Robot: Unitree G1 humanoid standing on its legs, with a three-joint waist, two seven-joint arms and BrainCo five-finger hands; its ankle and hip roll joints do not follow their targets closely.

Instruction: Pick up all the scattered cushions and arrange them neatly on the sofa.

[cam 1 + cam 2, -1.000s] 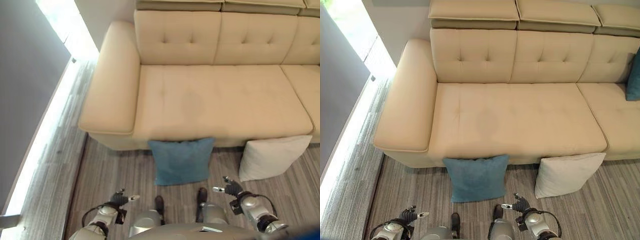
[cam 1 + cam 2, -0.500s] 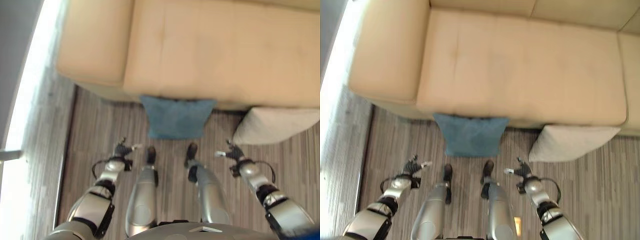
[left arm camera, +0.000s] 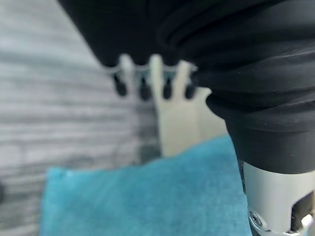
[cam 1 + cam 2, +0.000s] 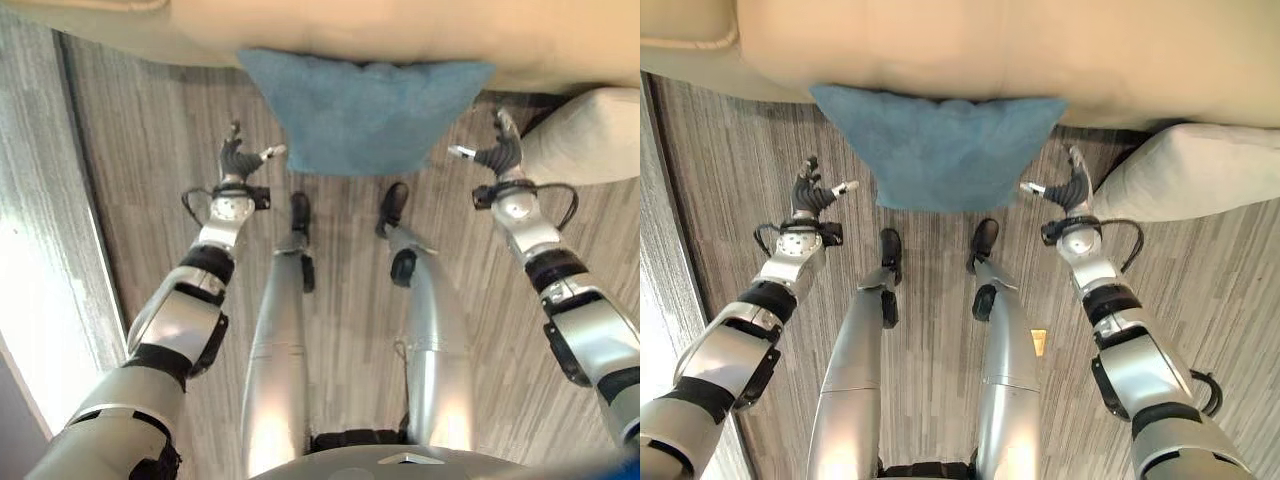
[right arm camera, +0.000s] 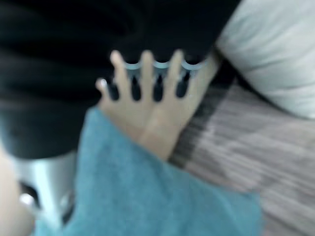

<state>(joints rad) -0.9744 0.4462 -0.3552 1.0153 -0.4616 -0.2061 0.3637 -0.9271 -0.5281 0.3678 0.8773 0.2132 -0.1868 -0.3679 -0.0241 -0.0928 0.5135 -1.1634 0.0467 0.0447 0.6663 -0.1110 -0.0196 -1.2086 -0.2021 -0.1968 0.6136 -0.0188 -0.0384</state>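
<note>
A blue cushion (image 4: 360,110) leans on the floor against the front of the beige sofa (image 4: 970,50), straight ahead of me. A white cushion (image 4: 1190,175) lies on the floor to its right, also against the sofa. My left hand (image 4: 238,160) hovers open just left of the blue cushion's lower corner, not touching it. My right hand (image 4: 495,150) is open in the gap between the blue cushion and the white one. The blue cushion (image 3: 147,196) also shows past my left hand's fingers (image 3: 142,88), and the blue cushion (image 5: 157,201) lies beside my right hand's fingers (image 5: 147,86).
Grey striped wood floor (image 4: 130,170) runs along the sofa front. A bright strip of light (image 4: 40,300) falls on the floor at the far left.
The camera has tipped down and closer to the floor. Both hands have reached forward, each to one side of the blue cushion.
</note>
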